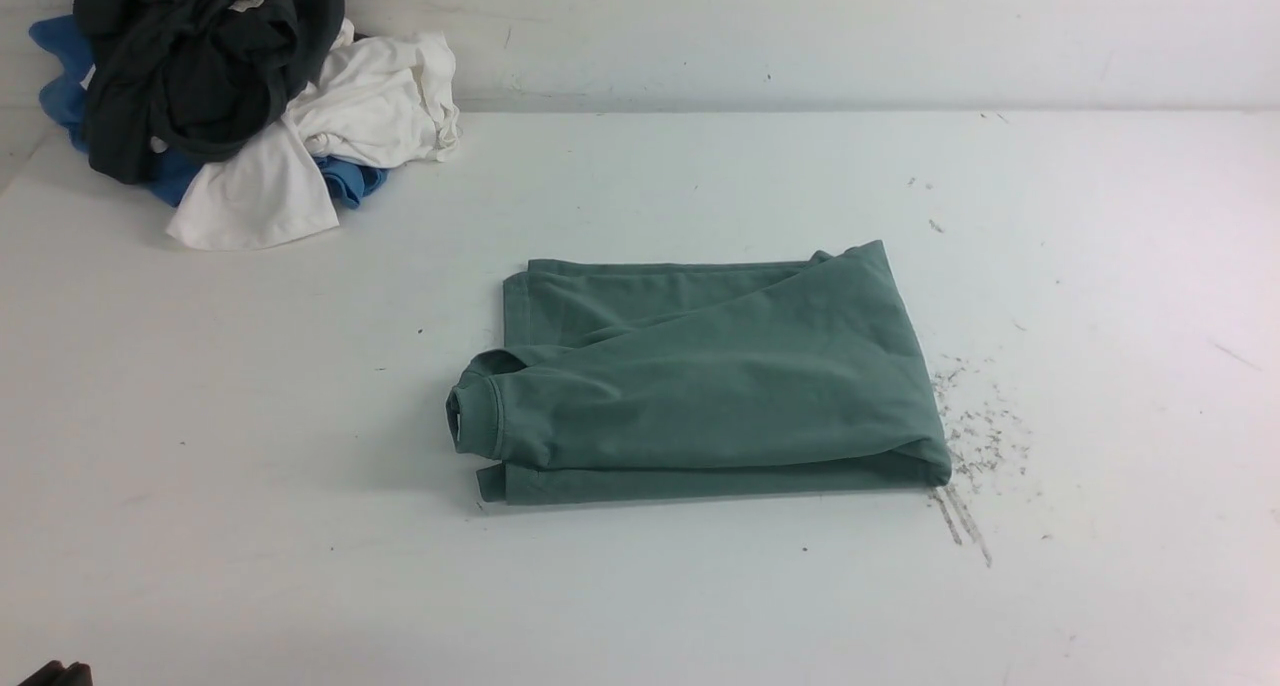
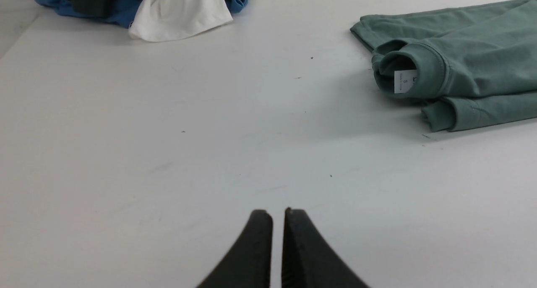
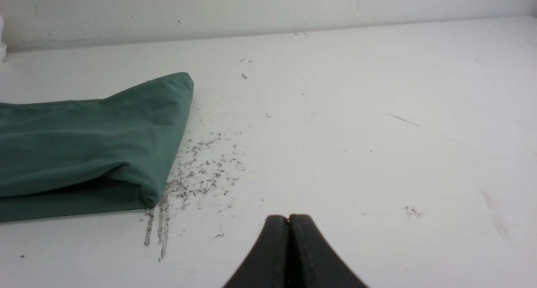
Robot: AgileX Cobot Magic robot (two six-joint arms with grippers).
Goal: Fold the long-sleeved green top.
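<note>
The green long-sleeved top [image 1: 700, 376] lies folded into a compact rectangle at the middle of the white table [image 1: 250, 416]. Its ribbed collar [image 1: 475, 416] points left. In the left wrist view the top [image 2: 461, 65] shows its white neck label [image 2: 405, 81] inside the collar. The right wrist view shows its folded right edge [image 3: 84, 145]. My left gripper [image 2: 279, 214] is empty, with only a thin slit between its fingers, over bare table well left of the top. My right gripper [image 3: 289, 218] is shut and empty over bare table right of the top. The chest logo is hidden.
A pile of other clothes sits at the far left corner: a dark garment [image 1: 200, 56], a white one [image 1: 350, 106] and a blue one [image 1: 60, 76]. Grey scuff marks [image 1: 975, 436] lie just right of the top. A wall [image 1: 800, 26] closes the far edge.
</note>
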